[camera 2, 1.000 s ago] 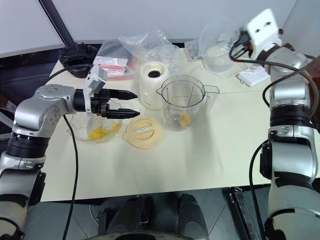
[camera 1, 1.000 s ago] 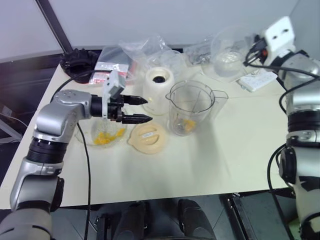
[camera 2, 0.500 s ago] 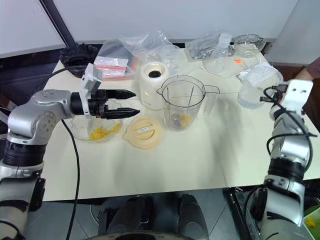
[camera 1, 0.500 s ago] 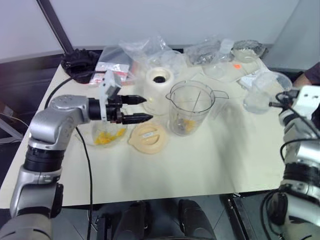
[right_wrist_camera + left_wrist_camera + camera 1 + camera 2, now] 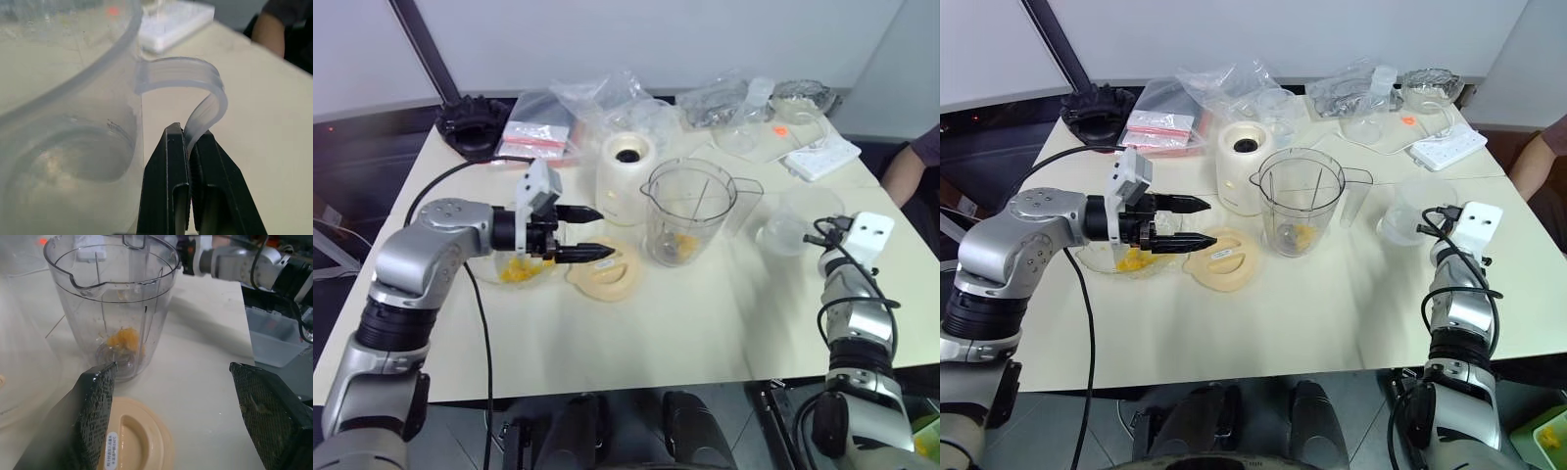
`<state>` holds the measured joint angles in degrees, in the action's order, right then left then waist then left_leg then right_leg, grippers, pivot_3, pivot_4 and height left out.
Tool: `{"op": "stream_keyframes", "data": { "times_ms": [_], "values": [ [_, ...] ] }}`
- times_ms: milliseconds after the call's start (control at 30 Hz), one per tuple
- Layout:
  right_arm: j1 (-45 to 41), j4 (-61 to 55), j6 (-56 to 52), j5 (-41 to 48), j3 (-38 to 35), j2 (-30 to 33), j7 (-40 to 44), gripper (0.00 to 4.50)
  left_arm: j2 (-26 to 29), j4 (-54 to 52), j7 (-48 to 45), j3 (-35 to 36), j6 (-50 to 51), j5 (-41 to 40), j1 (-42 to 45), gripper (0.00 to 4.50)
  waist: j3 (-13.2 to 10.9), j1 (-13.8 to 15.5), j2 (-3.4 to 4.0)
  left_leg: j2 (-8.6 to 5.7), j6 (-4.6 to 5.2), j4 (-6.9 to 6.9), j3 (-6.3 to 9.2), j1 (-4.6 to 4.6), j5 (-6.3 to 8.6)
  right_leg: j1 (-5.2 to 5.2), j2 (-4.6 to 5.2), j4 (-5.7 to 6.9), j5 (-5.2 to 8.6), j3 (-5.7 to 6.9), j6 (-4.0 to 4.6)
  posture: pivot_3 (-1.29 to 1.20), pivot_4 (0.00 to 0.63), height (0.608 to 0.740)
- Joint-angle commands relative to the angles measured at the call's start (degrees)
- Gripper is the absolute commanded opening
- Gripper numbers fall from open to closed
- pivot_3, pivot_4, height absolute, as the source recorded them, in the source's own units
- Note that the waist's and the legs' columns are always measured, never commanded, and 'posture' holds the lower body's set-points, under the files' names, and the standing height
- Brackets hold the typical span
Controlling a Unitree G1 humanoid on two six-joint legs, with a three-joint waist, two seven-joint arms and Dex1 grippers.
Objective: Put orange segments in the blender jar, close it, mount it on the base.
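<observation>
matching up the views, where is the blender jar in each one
Left eye: blender jar centre, right of the base.
Right eye: centre, again right of the base.
Left wrist: upper left, behind the lid.
Right wrist: not in it.
Shared landmark: the lid.

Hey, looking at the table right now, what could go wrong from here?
1. The left gripper hovers with open jaws low over the lid and bowl; a swing toward the blender jar might knock it over, spilling its orange segments.
2. The right gripper pinches only the thin handle of the clear cup, so the cup may twist or slip.
</observation>
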<state>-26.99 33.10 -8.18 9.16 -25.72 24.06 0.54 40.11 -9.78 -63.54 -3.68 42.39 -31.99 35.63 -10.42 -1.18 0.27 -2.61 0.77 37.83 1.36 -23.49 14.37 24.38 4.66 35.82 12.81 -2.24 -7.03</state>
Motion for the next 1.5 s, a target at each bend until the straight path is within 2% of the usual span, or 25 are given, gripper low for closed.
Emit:
{"op": "stream_keyframes", "data": {
  "times_ms": [33,200,233,267,367,400,500,900,1067,1200,1300,1500],
  "values": [
    [-1.84,3.53,4.42,-0.28,0.08,1.87,0.10,0.01,0.60,-2.35,0.34,0.60,-0.02,-0.48,-0.41,3.83,0.00,-0.04,0.00,0.00,0.00,0.00,0.00,0.00,0.00,0.00,-0.01,0.00,0.00,0.00,0.00,0.00,0.150,0.740],
    [-2.91,8.99,7.16,-0.02,0.68,2.86,0.73,0.01,0.63,-2.71,0.59,0.47,0.23,-0.45,-0.50,3.83,0.01,0.01,-0.01,0.00,0.00,0.00,0.00,0.02,0.00,-0.03,-0.02,-0.01,0.00,-0.02,0.00,0.00,0.150,0.740],
    [-3.06,9.65,7.41,0.06,0.78,2.94,0.81,0.62,0.65,-2.68,0.59,0.41,0.25,-0.40,-0.45,3.83,0.01,0.01,-0.01,0.00,0.00,0.00,0.00,0.02,0.00,-0.04,-0.02,-0.02,0.00,-0.02,0.00,0.00,0.150,0.740],
    [-3.16,10.07,7.61,0.17,0.85,2.97,0.87,0.88,0.66,-2.69,0.58,0.34,0.24,-0.35,-0.42,3.83,0.01,0.02,-0.02,0.00,0.00,0.00,0.00,0.02,0.00,-0.05,-0.02,-0.03,0.00,-0.02,0.00,0.00,0.150,0.740],
    [-2.97,10.48,8.06,-0.05,1.36,3.20,1.05,2.51,0.65,-2.61,0.57,0.09,0.18,-0.19,-0.32,3.83,0.01,-0.11,-0.02,0.00,0.00,0.00,0.00,0.03,0.00,-0.06,-0.03,-0.04,0.00,-0.03,0.00,0.00,0.150,0.740],
    [-2.87,10.46,8.11,-0.16,1.46,3.26,0.99,2.90,0.66,-2.57,0.55,0.05,0.16,-0.17,-0.29,3.83,0.01,-0.25,-0.02,0.00,0.00,0.00,0.00,0.02,0.00,-0.05,-0.03,-0.04,0.00,-0.03,0.00,0.00,0.150,0.740],
    [-1.07,8.51,8.01,-0.42,1.65,3.56,0.98,4.46,0.66,-2.54,0.54,-0.07,0.19,-0.12,-0.22,3.83,0.01,-1.04,-0.02,0.00,0.00,-0.03,0.00,0.04,0.00,-0.05,-0.04,-0.04,0.00,-0.03,0.00,0.00,0.150,0.740],
    [16.63,-20.33,1.16,0.20,3.59,1.56,1.90,4.46,0.76,1.12,-0.85,-0.97,-2.05,1.49,0.66,3.83,0.01,-1.17,-0.02,0.01,0.01,-0.06,0.01,0.07,0.00,-0.05,-0.04,-0.02,0.02,-0.05,-0.02,0.00,0.150,0.740],
    [29.74,-40.85,-4.31,2.91,2.36,1.15,4.92,4.46,3.39,6.55,-3.44,-1.44,-5.22,4.64,2.51,3.83,0.03,-0.63,-0.04,0.00,0.01,-0.06,0.03,0.06,0.00,-0.05,-0.03,0.00,0.05,-0.05,-0.06,0.00,0.150,0.740],
    [41.67,-54.53,-3.96,10.03,-1.47,0.99,12.36,4.46,4.20,11.95,-7.05,-5.17,-9.64,8.99,4.32,3.83,0.04,0.18,-0.05,0.00,0.03,-0.05,0.01,0.09,0.01,-0.08,-0.05,-0.01,0.07,-0.05,-0.08,0.00,0.150,0.740],
    [51.19,-61.79,-5.33,16.78,-4.65,2.25,20.26,4.46,1.23,17.50,-8.57,-7.53,-12.74,11.23,6.28,3.83,0.06,0.63,-0.08,0.00,0.04,-0.01,0.03,0.10,0.02,-0.21,-0.04,-0.08,0.09,-0.03,-0.11,0.00,0.150,0.740],
    [58.80,-71.43,-13.59,26.74,-9.21,5.93,26.86,4.46,-3.49,31.06,-11.76,-15.97,-25.13,21.96,10.68,3.83,0.07,1.96,-0.08,0.02,0.07,0.03,0.19,0.14,0.04,-0.37,-0.07,-0.19,0.12,0.14,-0.08,0.00,0.150,0.740]
  ]
}}
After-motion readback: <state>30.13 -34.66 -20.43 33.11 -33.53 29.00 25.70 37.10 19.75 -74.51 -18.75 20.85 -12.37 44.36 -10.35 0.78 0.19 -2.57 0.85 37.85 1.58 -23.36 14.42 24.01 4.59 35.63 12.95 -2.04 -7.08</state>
